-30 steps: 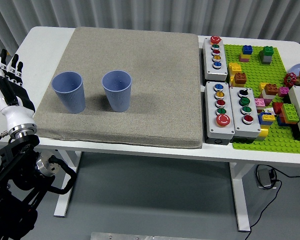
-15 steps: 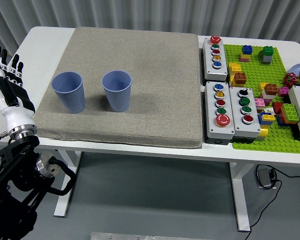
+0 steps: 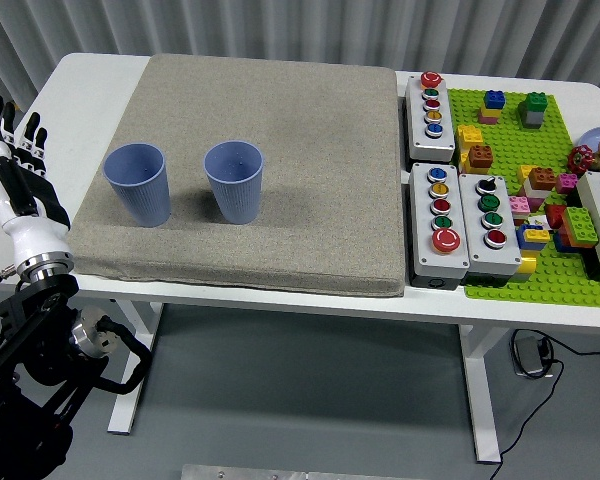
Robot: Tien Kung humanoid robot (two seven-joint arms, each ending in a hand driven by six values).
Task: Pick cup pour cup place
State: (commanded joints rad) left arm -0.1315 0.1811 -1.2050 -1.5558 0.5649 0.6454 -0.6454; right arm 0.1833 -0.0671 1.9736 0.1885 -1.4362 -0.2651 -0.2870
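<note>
We see two blue cups, the left cup [image 3: 137,184] and the right cup [image 3: 234,180], upright and near each other on the grey mat [image 3: 280,150]. Our left hand [image 3: 10,150] hovers off the table's left edge, fingers straight, holding nothing. This fits either before picking or after placing.

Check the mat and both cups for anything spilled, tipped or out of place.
Nothing stands out. Both blue cups, the left cup and the right cup, stand upright on the grey mat, which looks dry. The left hand is beside the table's left edge, holding nothing.
</note>
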